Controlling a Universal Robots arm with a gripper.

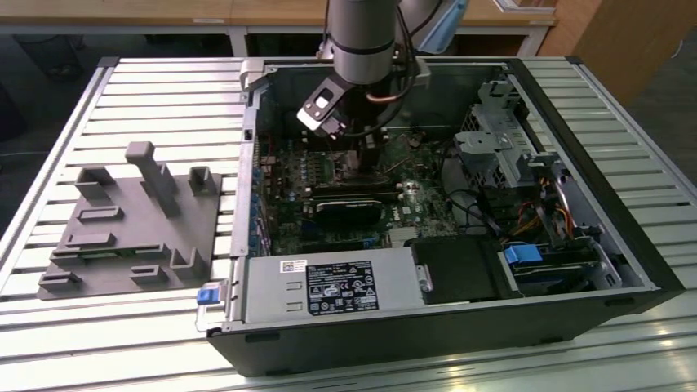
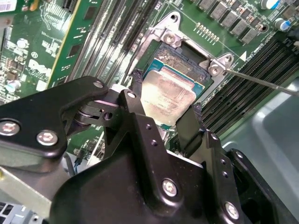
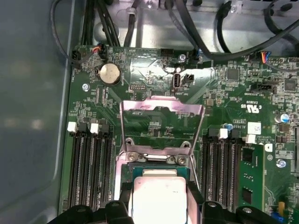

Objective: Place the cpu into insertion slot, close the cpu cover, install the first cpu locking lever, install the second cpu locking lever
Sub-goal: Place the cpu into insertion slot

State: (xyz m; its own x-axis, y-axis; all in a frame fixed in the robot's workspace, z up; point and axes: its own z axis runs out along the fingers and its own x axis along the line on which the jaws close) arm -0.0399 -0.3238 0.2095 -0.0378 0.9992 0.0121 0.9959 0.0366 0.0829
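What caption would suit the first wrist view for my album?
Tool grips the cpu at the slot; the cover stands open.

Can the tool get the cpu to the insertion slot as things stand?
Probably yes: the cpu cover stands open, and the tool holds the cpu right at the uncovered insertion slot.

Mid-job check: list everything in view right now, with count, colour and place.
table: one, pale, slatted.
case: one, black, open, on the table.
fixture: one, grey, on the table, exterior view's left.
power supply: one, silver, in the case.
motherboard: one, green, inside the case.
slot: one, dark, on the motherboard.
memory slots: two banks, black, flanking the slot.
cover: one, silver, open, beside the slot.
cpu: one, silver-grey, held over the slot.
arm: one, grey, reaching into the case.
gripper: one, black, shut on the cpu.
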